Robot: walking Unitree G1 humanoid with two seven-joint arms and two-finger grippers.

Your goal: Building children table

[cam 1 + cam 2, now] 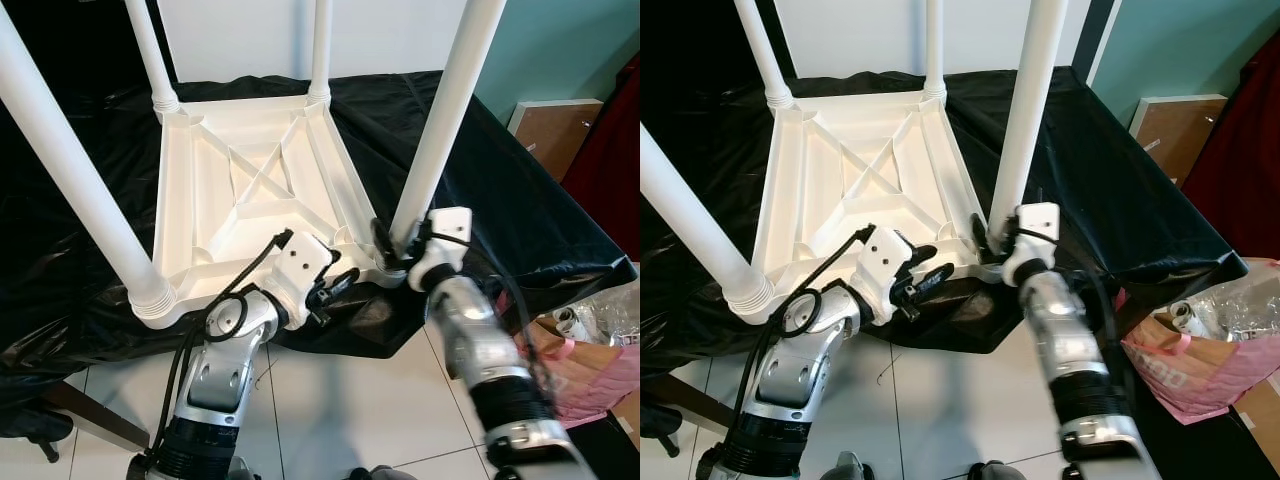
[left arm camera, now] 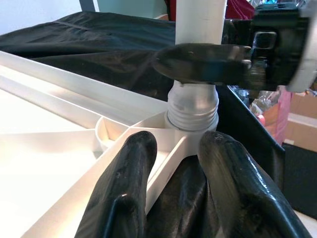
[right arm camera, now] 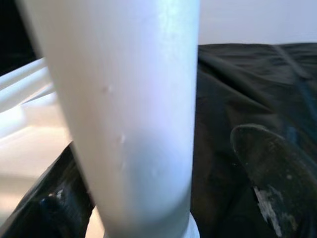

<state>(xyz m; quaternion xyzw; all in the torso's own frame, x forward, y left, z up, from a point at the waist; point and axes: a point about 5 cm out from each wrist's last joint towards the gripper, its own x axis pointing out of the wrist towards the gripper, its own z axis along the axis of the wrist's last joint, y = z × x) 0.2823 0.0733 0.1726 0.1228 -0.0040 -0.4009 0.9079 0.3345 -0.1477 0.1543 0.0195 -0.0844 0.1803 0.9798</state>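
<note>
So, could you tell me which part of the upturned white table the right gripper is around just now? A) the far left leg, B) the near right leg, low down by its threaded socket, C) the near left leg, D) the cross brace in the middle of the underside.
B: the right gripper sits around the near right leg just above its threaded socket, while the left gripper is at the white table rim beside that corner.

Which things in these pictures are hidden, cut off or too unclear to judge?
- Tops of the four white legs, e.g. the near right leg: cut off by the upper edge, eye views.
- Right gripper fingers: partly behind that leg; contact unclear.
- Thread of the leg in its socket: how deep it sits is hidden, left wrist view.
- Pink bag contents: too small, cut off by the edge.
</note>
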